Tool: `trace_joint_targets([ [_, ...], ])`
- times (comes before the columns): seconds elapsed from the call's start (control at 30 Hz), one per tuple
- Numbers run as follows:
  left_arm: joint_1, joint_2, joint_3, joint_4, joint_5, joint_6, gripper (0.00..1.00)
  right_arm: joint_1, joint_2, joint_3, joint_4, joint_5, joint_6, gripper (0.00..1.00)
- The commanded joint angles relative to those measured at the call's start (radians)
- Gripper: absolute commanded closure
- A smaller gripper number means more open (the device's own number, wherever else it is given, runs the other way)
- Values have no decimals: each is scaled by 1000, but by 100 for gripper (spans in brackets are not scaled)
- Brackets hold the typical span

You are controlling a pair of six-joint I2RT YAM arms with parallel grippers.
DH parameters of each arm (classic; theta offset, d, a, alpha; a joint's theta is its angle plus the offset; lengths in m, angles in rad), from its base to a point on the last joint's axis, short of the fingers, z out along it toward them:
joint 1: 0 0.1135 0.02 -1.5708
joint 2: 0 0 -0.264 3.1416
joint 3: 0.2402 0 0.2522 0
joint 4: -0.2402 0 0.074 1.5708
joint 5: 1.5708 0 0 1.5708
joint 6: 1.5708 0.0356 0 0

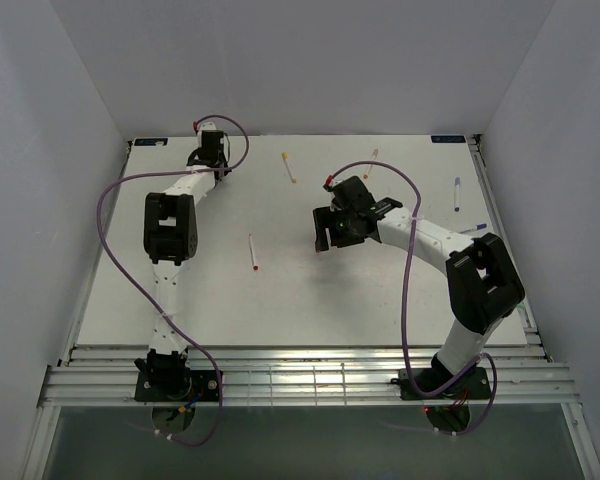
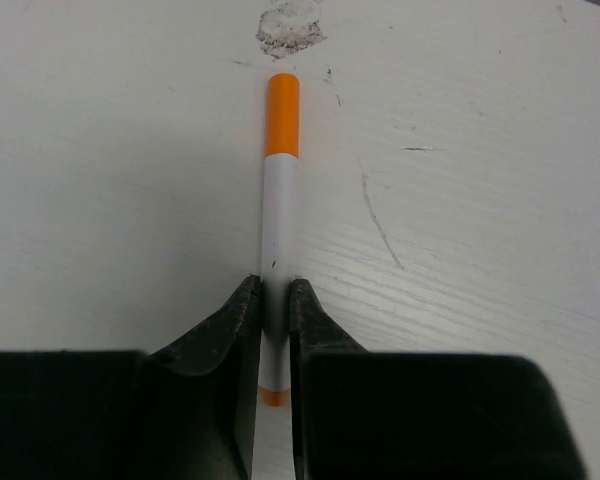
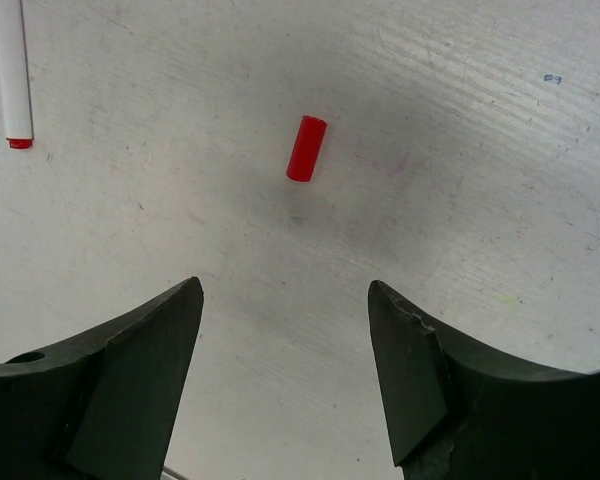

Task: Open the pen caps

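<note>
In the left wrist view a white-barrelled pen (image 2: 279, 220) lies on the table, its orange cap (image 2: 282, 115) on the far end. My left gripper (image 2: 273, 285) is shut on the white barrel, both fingers touching it, and an orange band shows behind them. It sits at the table's far left (image 1: 212, 150). My right gripper (image 3: 285, 287) hangs open over bare table near the middle (image 1: 330, 235). A loose red cap (image 3: 306, 148) lies ahead of it. A white pen with a red end (image 3: 10, 70) lies at the upper left of the right wrist view.
Other pens lie scattered on the white table (image 1: 310, 300): a red-tipped one (image 1: 252, 252) left of centre, two (image 1: 289, 167) (image 1: 371, 163) near the back, and a purple one (image 1: 457, 193) at the right. White walls close the back and sides.
</note>
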Motion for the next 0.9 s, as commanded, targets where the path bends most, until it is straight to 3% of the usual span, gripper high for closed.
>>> trace_joint_targets([
  [0.0, 19, -13, -49, -28, 16, -14, 81, -6, -41, -4, 30, -12, -1, 27],
  [0.1, 23, -18, -46, -54, 35, -22, 100, -5, -53, -1, 28, -20, 5, 27],
  [0.23, 22, -59, -17, -103, 33, -33, 100, -6, -79, -14, 26, -21, 20, 27],
  [0.47, 13, -395, -164, -144, 178, -120, 100, -6, -134, -15, -13, 5, 36, 27],
  [0.57, 0, -597, -329, -151, 283, -171, 100, -8, -180, -27, -12, -44, 52, 27],
  [0.6, -10, -652, -384, -123, 395, -194, 100, -6, -192, -30, -10, -62, 68, 27],
  [0.73, -90, -1004, -766, -40, 494, -249, 100, -8, -267, -84, 40, -191, 105, 27],
  [0.87, -136, -1282, -1053, 52, 622, -336, 100, -6, -335, -147, 141, -291, 149, 27],
])
